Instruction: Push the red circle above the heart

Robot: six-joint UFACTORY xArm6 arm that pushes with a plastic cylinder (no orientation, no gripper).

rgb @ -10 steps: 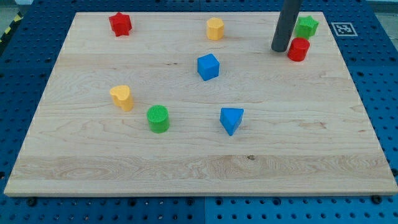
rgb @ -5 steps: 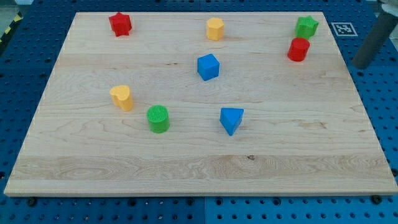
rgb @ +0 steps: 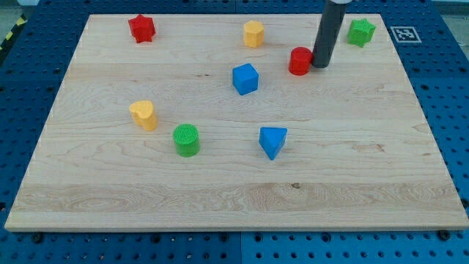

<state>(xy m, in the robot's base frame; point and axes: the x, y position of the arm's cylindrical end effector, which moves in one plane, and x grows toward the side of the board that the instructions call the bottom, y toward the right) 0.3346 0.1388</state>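
Observation:
The red circle (rgb: 300, 61) stands on the wooden board (rgb: 234, 183) in its upper right part. My tip (rgb: 321, 64) touches the red circle's right side. The yellow heart (rgb: 143, 114) sits far to the left, at mid height of the board. The red circle is well right of the heart and higher in the view.
A blue cube (rgb: 245, 78) lies left of the red circle, a yellow hexagon (rgb: 253, 33) above it. A green star (rgb: 360, 31) is at the top right, a red star (rgb: 141, 28) at the top left. A green circle (rgb: 186, 139) and a blue triangle (rgb: 272, 141) sit lower.
My tip went from the red circle's left side, out past the board's right edge, then back to its right side. The red circle has slid left, away from the green star.

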